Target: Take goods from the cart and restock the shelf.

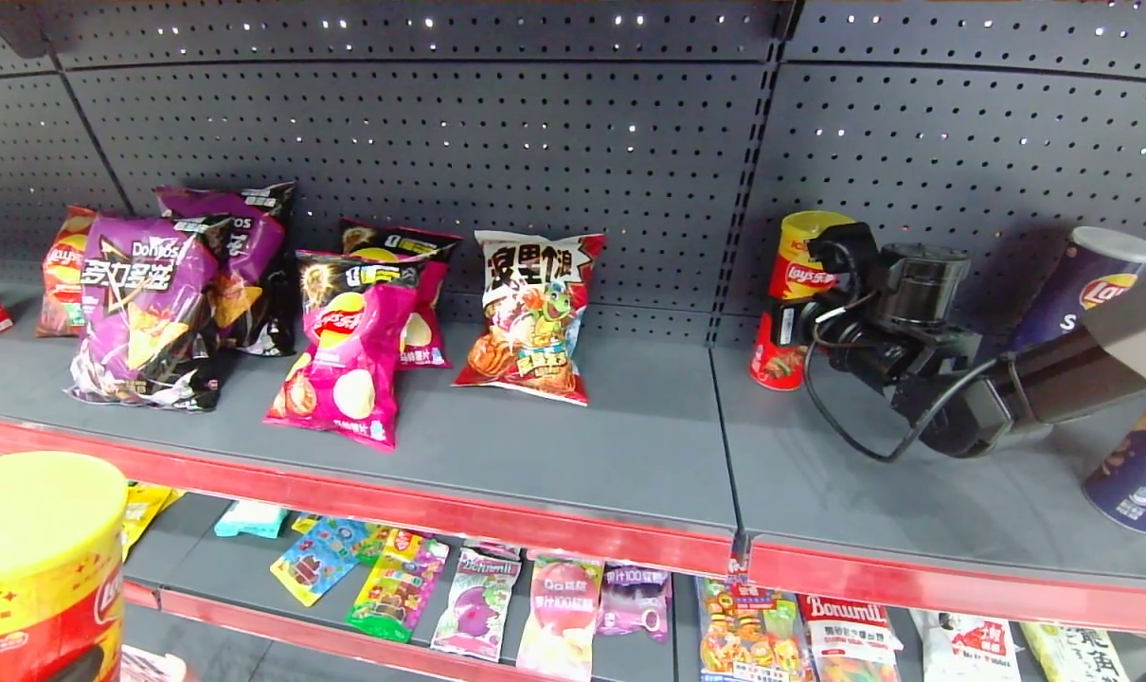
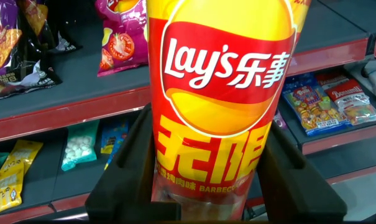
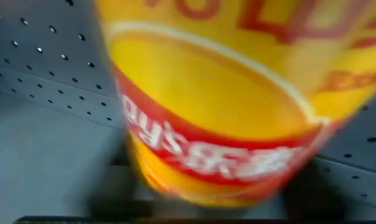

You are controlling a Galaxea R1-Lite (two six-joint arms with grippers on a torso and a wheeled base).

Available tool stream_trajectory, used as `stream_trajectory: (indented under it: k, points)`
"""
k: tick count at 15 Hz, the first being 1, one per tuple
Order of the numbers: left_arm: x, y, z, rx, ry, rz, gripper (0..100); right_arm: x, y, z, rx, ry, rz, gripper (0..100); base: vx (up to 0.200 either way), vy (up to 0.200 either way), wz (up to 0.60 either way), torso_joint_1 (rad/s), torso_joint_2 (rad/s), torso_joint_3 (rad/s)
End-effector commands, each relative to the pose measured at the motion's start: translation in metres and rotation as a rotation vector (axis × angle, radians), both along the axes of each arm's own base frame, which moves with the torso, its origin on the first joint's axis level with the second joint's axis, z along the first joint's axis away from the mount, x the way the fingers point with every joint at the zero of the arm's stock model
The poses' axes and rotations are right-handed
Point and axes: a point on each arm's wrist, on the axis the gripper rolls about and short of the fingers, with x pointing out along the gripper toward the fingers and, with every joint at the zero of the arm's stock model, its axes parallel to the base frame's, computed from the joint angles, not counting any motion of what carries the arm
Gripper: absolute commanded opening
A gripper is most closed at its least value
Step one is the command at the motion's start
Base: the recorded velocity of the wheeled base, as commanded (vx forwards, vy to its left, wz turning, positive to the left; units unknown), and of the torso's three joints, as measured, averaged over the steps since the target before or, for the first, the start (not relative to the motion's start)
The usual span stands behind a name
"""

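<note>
A red and yellow chip can (image 1: 789,275) stands on the grey shelf (image 1: 573,445), right of the divider and near the pegboard. My right gripper (image 1: 802,320) is closing around its middle; the same can (image 3: 225,112) looms large and blurred in the right wrist view. A second red and yellow chip can (image 1: 43,568) shows at the lower left, in front of the shelf. My left gripper (image 2: 212,186) is shut on that can (image 2: 222,93), with a black finger (image 2: 128,162) on each side.
Several chip bags lie on the shelf's left half, among them a purple bag (image 1: 142,303), a pink bag (image 1: 350,346) and a red-white bag (image 1: 535,313). Two dark blue cans (image 1: 1089,284) (image 1: 1137,474) stand at the far right. Small snack packets (image 1: 564,606) fill the lower shelf.
</note>
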Motion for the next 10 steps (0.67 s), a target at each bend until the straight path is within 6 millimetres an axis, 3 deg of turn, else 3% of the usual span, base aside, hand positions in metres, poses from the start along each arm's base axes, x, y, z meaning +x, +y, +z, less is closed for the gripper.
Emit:
stream_trajectory:
  k: [1, 5, 10]
  points:
    - [0.000, 0.000, 0.000, 0.000, 0.001, 0.001, 0, 0.000, 0.001, -0.001, 0.000, 0.001, 0.002, 0, 0.000, 0.000, 0.00, 0.000, 0.00, 0.000]
    - [0.000, 0.000, 0.000, 0.000, 0.001, 0.001, 0, -0.004, 0.003, 0.002, 0.002, -0.002, 0.005, 0, 0.000, 0.000, 0.00, 0.000, 0.00, 0.000]
    - [0.000, 0.000, 0.000, -0.001, -0.001, -0.002, 0, -0.034, 0.010, 0.033, -0.013, -0.060, -0.004, 0, 0.000, 0.000, 0.00, 0.000, 0.00, 0.000]
